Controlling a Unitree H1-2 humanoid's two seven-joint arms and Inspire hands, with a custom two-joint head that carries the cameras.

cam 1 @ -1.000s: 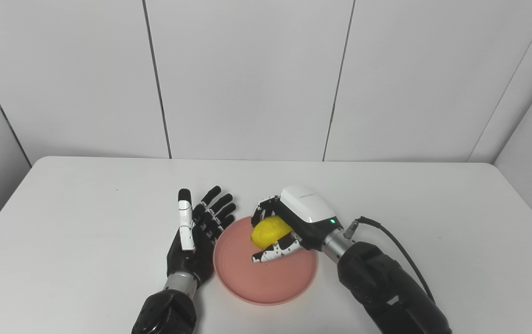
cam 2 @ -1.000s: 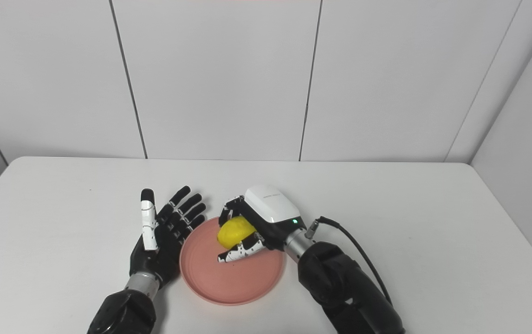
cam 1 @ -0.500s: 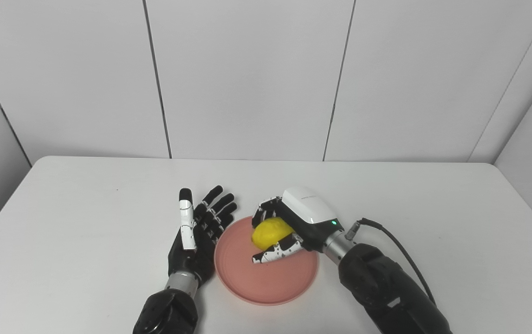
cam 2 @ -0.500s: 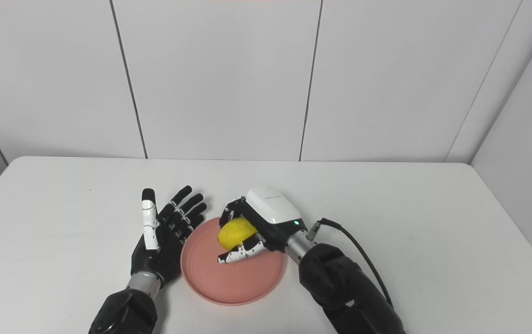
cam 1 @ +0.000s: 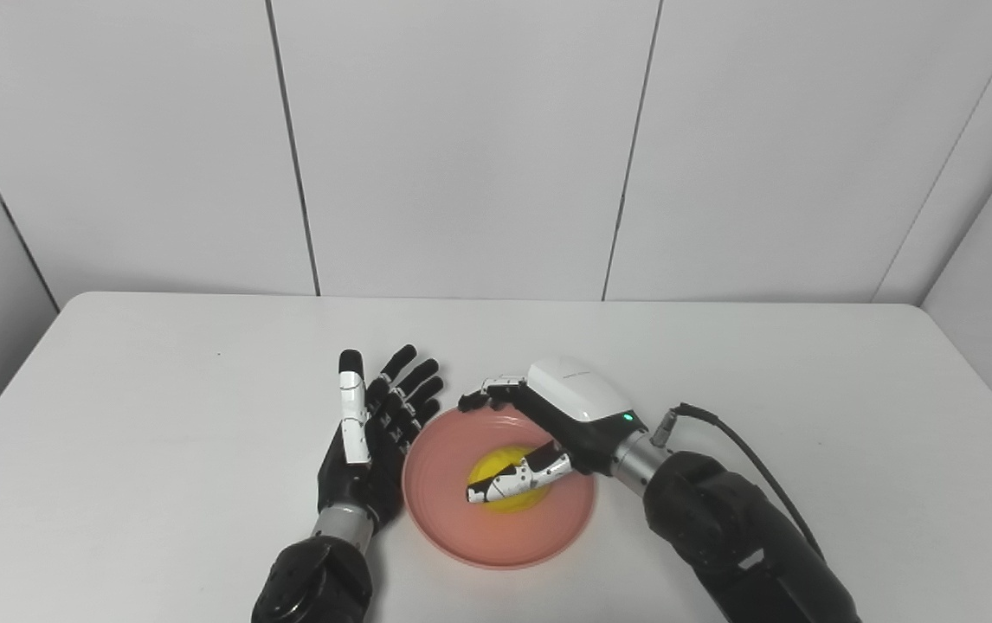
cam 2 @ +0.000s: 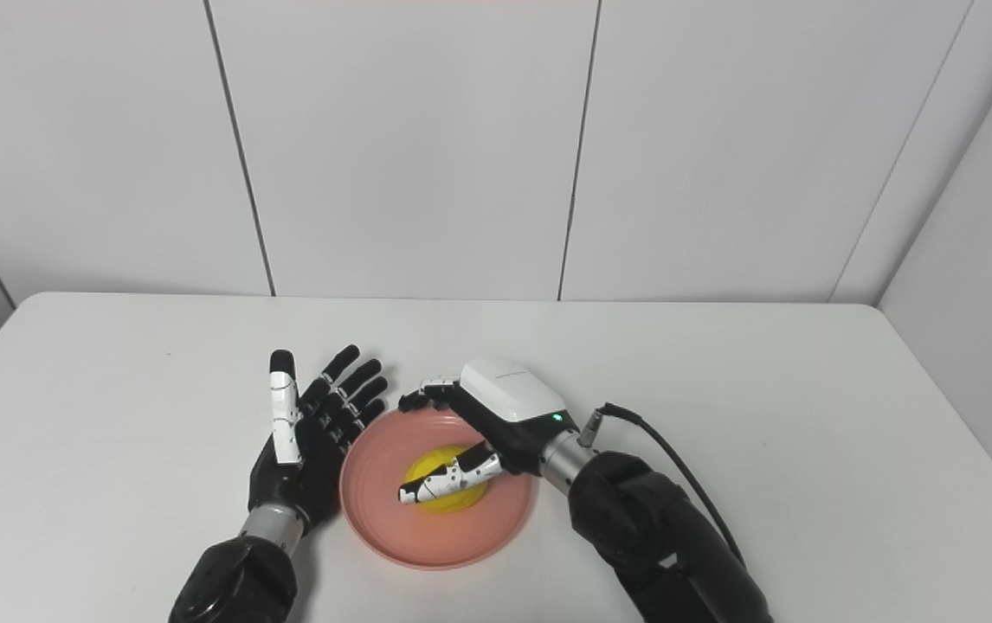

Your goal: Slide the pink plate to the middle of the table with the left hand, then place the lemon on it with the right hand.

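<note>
- table [cam 1: 158, 415]: white, bare out to both side edges and the back wall; lots of room around the work
- pink plate [cam 1: 453, 536]: near table middle, toward the front edge
- lemon [cam 1: 509, 497]: lying in the plate, roughly centred
- right hand [cam 1: 548, 424]: over plate, fingers spread, released; thumb crosses above the lemon
- left hand [cam 1: 370, 433]: fingers splayed, holds nothing, just beside plate's left rim

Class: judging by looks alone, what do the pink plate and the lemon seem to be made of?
Pink plate: probably matte plastic, with even colour, faint moulded rings and no glaze shine. Lemon: smooth, uniformly bright yellow; real or a plastic replica, the look leaves open.
</note>
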